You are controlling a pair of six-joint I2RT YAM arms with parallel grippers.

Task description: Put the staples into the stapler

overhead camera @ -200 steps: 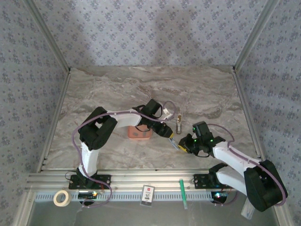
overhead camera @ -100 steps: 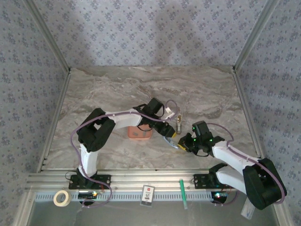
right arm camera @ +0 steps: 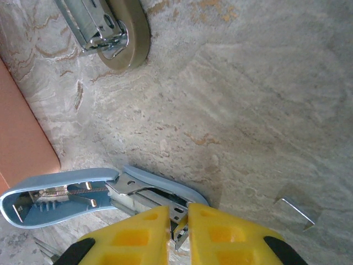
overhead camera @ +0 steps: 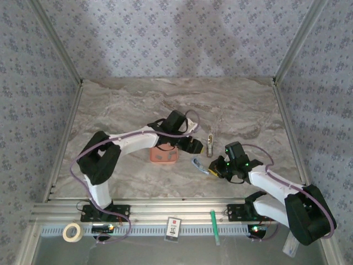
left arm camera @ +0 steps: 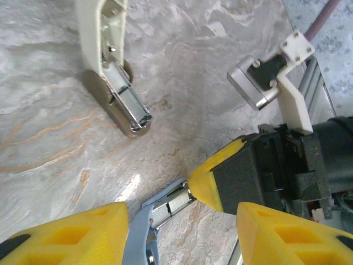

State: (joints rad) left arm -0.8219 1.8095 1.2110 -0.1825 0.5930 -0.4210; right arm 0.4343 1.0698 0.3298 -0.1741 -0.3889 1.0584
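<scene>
Well, starting at the left, the marble-look table [overhead camera: 121, 105] is lying bare from the metal side frame [overhead camera: 63, 143] inward, so open room is running along that side and across the far half. The left arm is reaching in over the orange tray [overhead camera: 164, 157], covering its far edge. The left gripper [overhead camera: 193, 146] is hanging just past the tray with its yellow fingers [left arm camera: 71, 234] partly open, gripping nothing. Nearer the arm bases, the stapler [right arm camera: 60, 193] is lying on the table beside the tray, its blue lid swung open away from the silver rail. A tan second stapler [overhead camera: 210, 144] is sitting just behind it, apart. The right gripper [right arm camera: 177, 216] is pinching the stapler's metal front end tight and hiding that part. One single staple is lying loose on the table near that gripper, on the side away from the tray. Whether any are sitting in the rail I cannot tell.
</scene>
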